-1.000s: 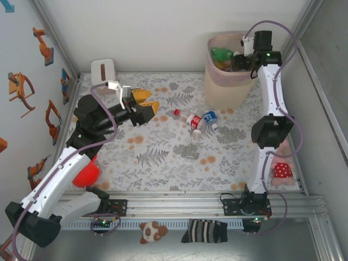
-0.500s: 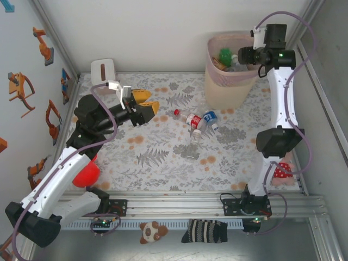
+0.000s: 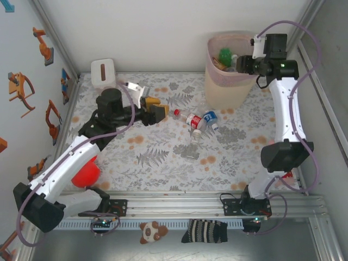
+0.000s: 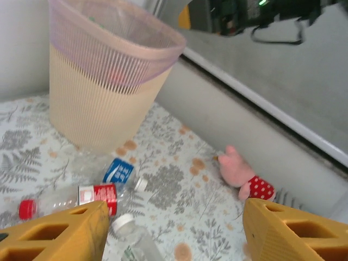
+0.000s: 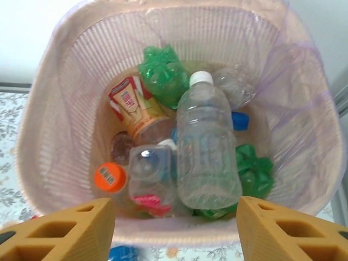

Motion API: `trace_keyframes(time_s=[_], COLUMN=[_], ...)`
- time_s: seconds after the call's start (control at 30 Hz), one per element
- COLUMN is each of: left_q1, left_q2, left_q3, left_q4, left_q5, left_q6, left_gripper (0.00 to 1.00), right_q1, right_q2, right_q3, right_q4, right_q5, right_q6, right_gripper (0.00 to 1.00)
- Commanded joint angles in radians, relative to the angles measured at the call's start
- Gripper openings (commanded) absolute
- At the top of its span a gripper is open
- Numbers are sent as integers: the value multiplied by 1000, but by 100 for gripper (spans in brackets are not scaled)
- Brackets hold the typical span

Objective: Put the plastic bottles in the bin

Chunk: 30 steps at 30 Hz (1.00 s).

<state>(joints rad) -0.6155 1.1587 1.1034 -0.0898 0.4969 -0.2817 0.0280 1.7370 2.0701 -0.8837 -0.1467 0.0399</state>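
Bottles (image 4: 98, 194) look empty: light, squishy, slick. I'd grab mid-label. Left gripper (image 4: 174, 220) and right gripper (image 5: 176, 215) both gape wide, empty.

Your table (image 3: 163, 163) is covered by a grey fern-and-flower cloth. The bin (image 3: 220, 95) stands upright on it at one o'clock. Just right of centre, a red-capped bottle (image 3: 187, 118) and a blue-labelled bottle (image 3: 210, 118) lie close together, with a clear bottle (image 3: 191, 152) at six o'clock of them. You have a white tissue box (image 3: 103, 71) at eleven o'clock, a round red object (image 3: 86, 175) at eight and a pink plush toy (image 4: 242, 176) at four.
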Motion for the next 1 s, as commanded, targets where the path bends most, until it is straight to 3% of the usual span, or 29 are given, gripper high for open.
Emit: trace_keyframes(time_s=[0.0, 0.27, 0.63, 0.97], left_q1=[-31, -125, -311, -381], left_q2=[55, 223, 413, 613], left_q3=[45, 105, 199, 352], left_q4=[-115, -217, -338, -461], left_q5=[-90, -193, -467, -544], left_q6=[66, 33, -67, -165], left_gripper=[65, 63, 65, 66], right_q1=[6, 6, 5, 4], right_q2=[-106, -290, -420, -484], right_q3=[-79, -261, -423, -522], right_q4=[72, 132, 155, 162], right_q5=[-20, -6, 23, 68], right_q6=[57, 93, 115, 83], right_gripper=[59, 59, 60, 62])
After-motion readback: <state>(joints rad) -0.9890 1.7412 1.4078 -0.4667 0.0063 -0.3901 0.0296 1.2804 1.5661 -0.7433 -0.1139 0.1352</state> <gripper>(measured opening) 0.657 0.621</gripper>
